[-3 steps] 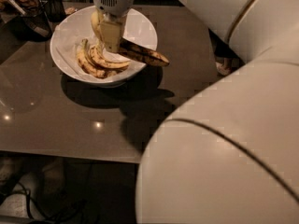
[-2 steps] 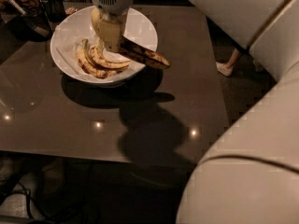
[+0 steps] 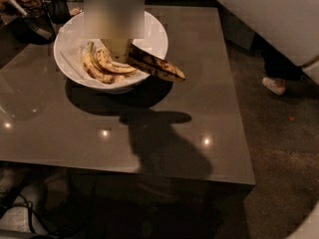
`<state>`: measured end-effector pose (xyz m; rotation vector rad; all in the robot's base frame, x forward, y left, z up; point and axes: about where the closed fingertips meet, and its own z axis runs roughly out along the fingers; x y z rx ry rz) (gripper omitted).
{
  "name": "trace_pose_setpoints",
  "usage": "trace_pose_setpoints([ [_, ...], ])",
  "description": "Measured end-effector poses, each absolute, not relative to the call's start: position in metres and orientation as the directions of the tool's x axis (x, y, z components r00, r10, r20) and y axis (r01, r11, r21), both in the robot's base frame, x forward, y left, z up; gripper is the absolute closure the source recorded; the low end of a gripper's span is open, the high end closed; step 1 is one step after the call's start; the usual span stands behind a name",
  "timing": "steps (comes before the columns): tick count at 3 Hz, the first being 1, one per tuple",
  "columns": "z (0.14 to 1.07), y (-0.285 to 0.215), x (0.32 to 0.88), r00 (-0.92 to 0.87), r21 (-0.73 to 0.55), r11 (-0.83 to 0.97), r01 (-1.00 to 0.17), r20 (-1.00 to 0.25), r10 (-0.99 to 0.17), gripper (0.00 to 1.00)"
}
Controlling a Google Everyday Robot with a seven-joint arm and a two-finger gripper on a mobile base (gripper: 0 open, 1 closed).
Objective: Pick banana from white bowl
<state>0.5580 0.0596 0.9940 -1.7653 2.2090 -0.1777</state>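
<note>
Swung clear of the foreground now, the bulky white arm casing point(image 3: 264, 14) that filled the lower right a second ago sits up in the top right corner, and the whole square, glossy grey-brown table point(image 3: 209, 113) opens up. Nearest us, the arm's dark shadow point(image 3: 159, 143) sprawls across the tabletop among a few bright glints. Behind that, towards the left, stands the wide, shallow glossy white bowl point(image 3: 67, 59), and in it lies the bunch of curved, overripe yellow bananas with brown-black blotches point(image 3: 107, 66), the darkest one held up in the gripper above the right rim. Right above, the pale two-finger gripper point(image 3: 118, 49) is raised above the bowl, shut on the dark banana, a little way from where it was before. The rest of the bunch fans out from under the gripper to the front left. The risk, as I judge it: carry on with a poor hold at the stem end and the banana swings, slips or splits, or it catches the rim and drags the bowl. Beyond, top left, dark glass containers point(image 3: 37, 21) sit close to the bowl, and a white shoe point(image 3: 274, 85) shows on the floor to the right.
</note>
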Motion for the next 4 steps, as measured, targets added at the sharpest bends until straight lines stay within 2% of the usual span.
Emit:
trace_pose_setpoints([
  [2, 0.995, 0.066, 0.546, -0.155, -0.283, 0.197, -0.939, -0.164, -0.974, 1.0],
  [4, 0.999, 0.098, 0.517, -0.03, -0.264, 0.069, -0.962, -0.149, -0.988, 1.0],
])
